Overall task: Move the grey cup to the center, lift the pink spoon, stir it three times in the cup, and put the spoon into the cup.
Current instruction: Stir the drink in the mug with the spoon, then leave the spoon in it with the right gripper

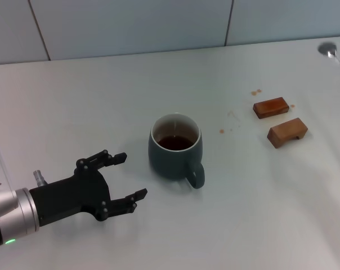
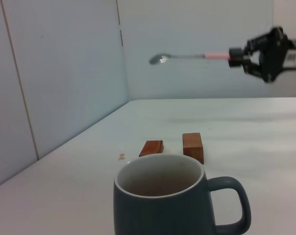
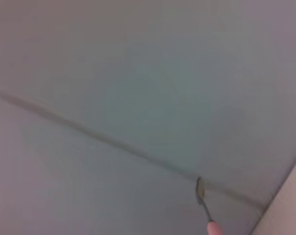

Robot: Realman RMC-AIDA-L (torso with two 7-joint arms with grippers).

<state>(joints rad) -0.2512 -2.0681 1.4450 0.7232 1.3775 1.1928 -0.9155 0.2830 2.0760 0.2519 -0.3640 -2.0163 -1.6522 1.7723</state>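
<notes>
Left hand (image 1: pixel 128 177) gapes wide beside grey cup (image 1: pixel 175 147); right hand (image 2: pixel 239 58) grips pink spoon (image 2: pixel 187 57) aloft.

Grey cup (image 1: pixel 175 147) at centre of desk (image 1: pixel 102 101), left gripper (image 1: pixel 126 177) just left of it, two wooden blocks (image 1: pixel 278 119) to its right, pink spoon (image 2: pixel 197 57) held above desk by right gripper (image 2: pixel 236 58), far right.

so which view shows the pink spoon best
The left wrist view: the whole pink spoon shows side-on, held in the air by the right gripper. The head view catches only its bowl at the edge; the right wrist view shows bowl, neck and the handle's start.
</notes>
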